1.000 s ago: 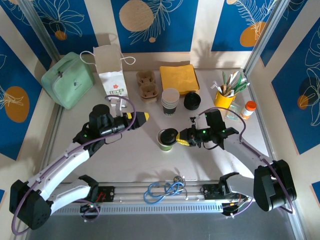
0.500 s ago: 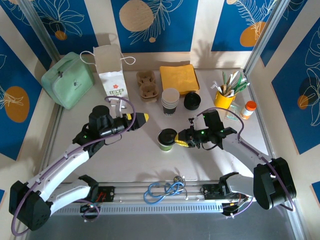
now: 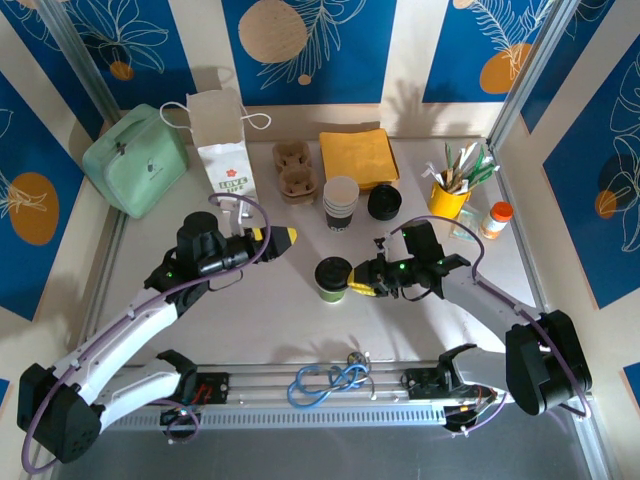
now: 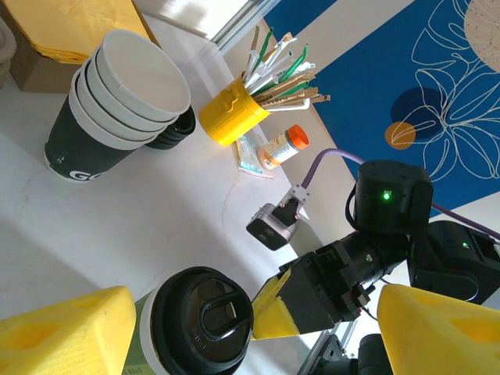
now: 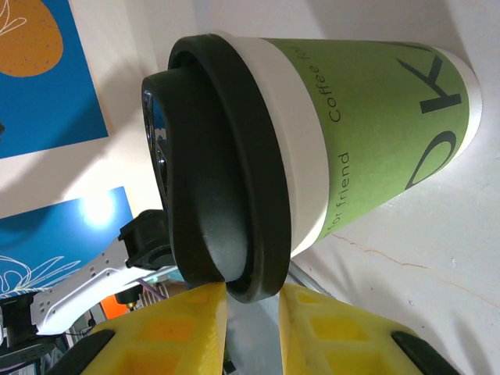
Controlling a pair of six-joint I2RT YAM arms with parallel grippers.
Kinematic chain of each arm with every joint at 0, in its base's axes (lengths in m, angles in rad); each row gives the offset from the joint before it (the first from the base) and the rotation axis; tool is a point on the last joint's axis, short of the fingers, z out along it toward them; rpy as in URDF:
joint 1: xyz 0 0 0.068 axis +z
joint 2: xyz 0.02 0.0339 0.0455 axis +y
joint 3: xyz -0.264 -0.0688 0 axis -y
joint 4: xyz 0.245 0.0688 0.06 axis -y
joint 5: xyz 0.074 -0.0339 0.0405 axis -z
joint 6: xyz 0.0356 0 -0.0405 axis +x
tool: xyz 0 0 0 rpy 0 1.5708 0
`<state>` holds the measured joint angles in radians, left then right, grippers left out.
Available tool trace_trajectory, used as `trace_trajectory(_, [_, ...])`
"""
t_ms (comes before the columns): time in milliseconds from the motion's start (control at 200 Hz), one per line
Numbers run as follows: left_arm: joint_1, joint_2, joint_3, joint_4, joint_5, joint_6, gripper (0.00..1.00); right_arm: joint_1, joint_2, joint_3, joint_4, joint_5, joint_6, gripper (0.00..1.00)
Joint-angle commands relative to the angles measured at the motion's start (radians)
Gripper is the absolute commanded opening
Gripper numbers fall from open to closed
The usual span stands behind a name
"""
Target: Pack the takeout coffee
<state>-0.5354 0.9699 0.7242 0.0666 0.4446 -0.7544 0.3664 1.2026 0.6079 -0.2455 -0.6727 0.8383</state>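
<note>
With the left gripper (image 3: 283, 238) spread wide, grasp the lidded cup (image 3: 333, 278) standing mid-table low on its wall, never by the lid (image 5: 211, 156), after clearing the right gripper (image 3: 360, 284), jaws narrowly parted at the rim, hold unclear.

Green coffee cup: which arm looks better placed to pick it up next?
Right, probably. The right gripper sits at the black lid of the green coffee cup, fingertips either side of its rim. The left gripper hangs open, apart from the cup, farther left.
</note>
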Motion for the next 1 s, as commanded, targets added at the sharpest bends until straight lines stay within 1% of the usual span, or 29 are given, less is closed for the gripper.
trace_trajectory(0, [-0.008, -0.016, -0.002, 0.000, 0.026, -0.008, 0.81, 0.007, 0.010, -0.014, 0.008, 0.004, -0.010, 0.24])
trace_trajectory(175, [-0.008, -0.008, 0.001, 0.000, 0.030, -0.018, 0.80, 0.007, 0.003, -0.012, 0.003, 0.004, -0.014, 0.25])
trace_trajectory(320, [-0.008, -0.006, 0.002, 0.002, 0.033, -0.020, 0.80, 0.005, -0.016, -0.010, -0.008, 0.016, -0.010, 0.30])
trace_trajectory(500, [-0.009, -0.003, 0.001, 0.006, 0.037, -0.022, 0.80, 0.003, -0.026, 0.004, -0.031, 0.026, -0.021, 0.30])
trace_trajectory(655, [-0.009, -0.003, 0.003, -0.003, 0.036, -0.018, 0.80, -0.006, -0.052, 0.042, -0.139, 0.057, -0.071, 0.31])
trace_trajectory(835, [-0.009, -0.002, 0.003, -0.022, 0.029, -0.008, 0.80, -0.006, -0.117, 0.105, -0.295, 0.126, -0.139, 0.32])
trace_trajectory(915, [-0.008, 0.005, 0.003, -0.021, 0.032, -0.008, 0.80, -0.005, -0.151, 0.124, -0.317, 0.142, -0.138, 0.33])
trace_trajectory(995, [-0.011, 0.013, 0.004, -0.013, 0.036, -0.011, 0.80, 0.002, -0.178, 0.127, -0.296, 0.148, -0.117, 0.35])
